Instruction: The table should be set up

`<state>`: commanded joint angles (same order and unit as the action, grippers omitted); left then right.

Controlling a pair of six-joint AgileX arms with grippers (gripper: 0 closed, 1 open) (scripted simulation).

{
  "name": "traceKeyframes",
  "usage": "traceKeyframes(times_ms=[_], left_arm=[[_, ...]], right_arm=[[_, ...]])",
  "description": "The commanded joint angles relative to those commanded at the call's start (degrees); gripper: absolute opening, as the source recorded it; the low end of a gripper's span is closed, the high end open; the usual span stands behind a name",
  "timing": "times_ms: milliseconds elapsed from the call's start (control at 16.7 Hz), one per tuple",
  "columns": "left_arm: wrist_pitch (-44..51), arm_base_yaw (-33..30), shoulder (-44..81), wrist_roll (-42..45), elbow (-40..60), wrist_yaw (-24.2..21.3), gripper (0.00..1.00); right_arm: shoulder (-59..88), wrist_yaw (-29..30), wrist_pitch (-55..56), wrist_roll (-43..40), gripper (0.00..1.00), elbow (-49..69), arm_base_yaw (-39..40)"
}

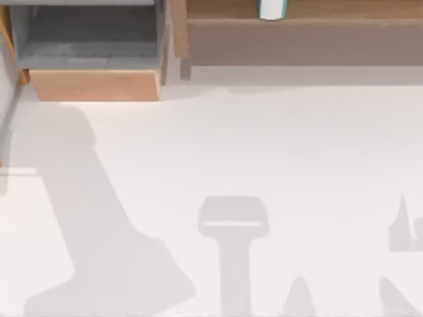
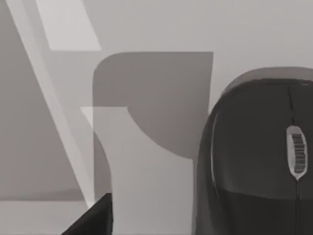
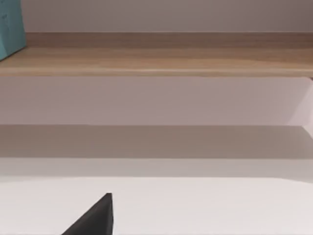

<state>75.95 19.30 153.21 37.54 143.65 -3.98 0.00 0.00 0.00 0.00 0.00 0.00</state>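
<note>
Left hand point(image 2: 88, 220) beside black mouse point(image 2: 259, 161)

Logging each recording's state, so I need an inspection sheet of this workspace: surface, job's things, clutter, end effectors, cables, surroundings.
Surface: off-white table, flat, crossed by shadows.
Job's things: the table; a black mouse lies on it.
Clutter: nothing seen.
End effectors: left end effector over the table beside the mouse; right end effector facing the shelf.
Cables: nothing seen.
Surroundings: grey-lined box far left; wooden shelf far right, teal-and-white container on it.
</note>
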Motion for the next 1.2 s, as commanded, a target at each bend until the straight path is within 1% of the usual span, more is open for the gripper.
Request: traceKeyframes(times_ms=[60,840,900,1200], left_arm=[[0.0,0.0,0.0,0.0,0.0,0.0,1.0],[0.0,0.0,0.0,0.0,0.0,0.0,0.02],[0.0,0.0,0.0,0.0,0.0,0.0,0.0],[0.0,0.0,0.0,0.0,0.0,0.0,0.0]], right_arm=[[0.0,0.0,0.0,0.0,1.0,0.0,0.0],[0.0,0.0,0.0,0.0,1.0,0.0,0.0],[0.0,0.0,0.0,0.0,1.0,0.0,0.0],[0.0,0.0,0.0,0.0,1.0,0.0,0.0]])
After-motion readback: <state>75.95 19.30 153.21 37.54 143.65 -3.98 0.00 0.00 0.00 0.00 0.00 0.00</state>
